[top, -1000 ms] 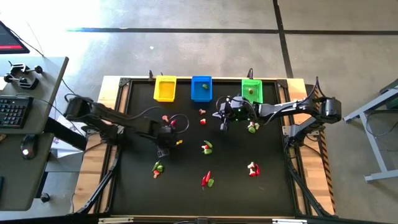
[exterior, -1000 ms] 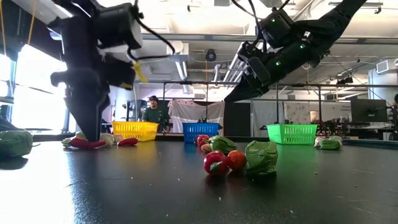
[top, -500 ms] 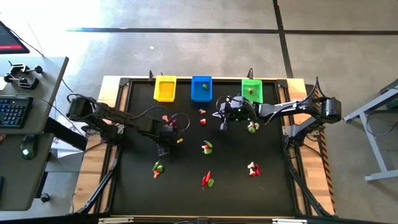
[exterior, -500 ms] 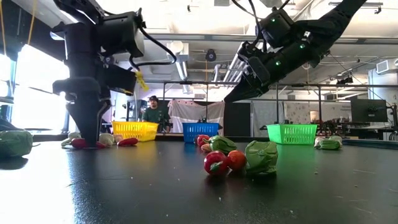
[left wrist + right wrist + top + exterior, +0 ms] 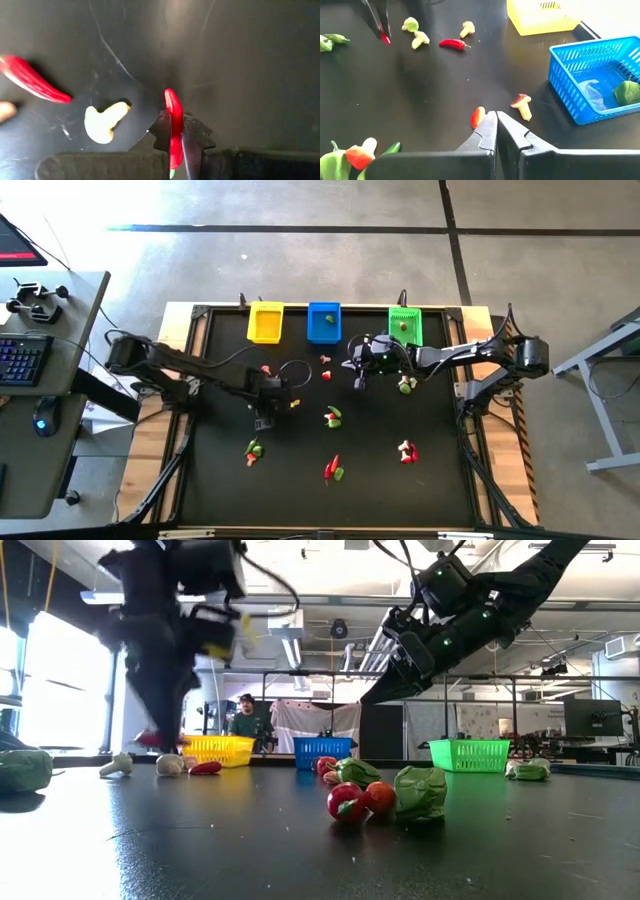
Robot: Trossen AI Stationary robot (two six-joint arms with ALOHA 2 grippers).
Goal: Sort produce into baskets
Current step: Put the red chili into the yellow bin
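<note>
My left gripper [image 5: 268, 405] hangs over the table's left half, shut on a slim red chilli [image 5: 173, 120] that is off the table; the low view shows that gripper [image 5: 165, 738] blurred. My right gripper [image 5: 495, 122] hovers shut and empty near the blue basket [image 5: 324, 321], above a red piece [image 5: 477, 116] and a mushroom piece [image 5: 522, 105]. The yellow basket [image 5: 265, 322] and the green basket [image 5: 404, 323] stand beside the blue one along the far edge. My left gripper pinches the red chilli between its two fingers [image 5: 161, 132], which point steeply down. The chilli lies along the fingers: its red tip [image 5: 170, 96] juts past the fingertips and its green stem end [image 5: 171, 173] lies back between them. It is clear of the table.
Below my left gripper lie another red chilli [image 5: 32, 80] and a pale mushroom piece [image 5: 105, 122]. More produce is scattered across the table's middle and near side [image 5: 333, 417], [image 5: 406, 450], [image 5: 254, 450]. A green piece [image 5: 626, 92] lies in the blue basket.
My left gripper has shut on the red chilli and risen, drifting a little toward the table's right. The chilli, which lay on the table, is now lifted clear. The other chilli and the mushroom pieces beside it have stayed put.
</note>
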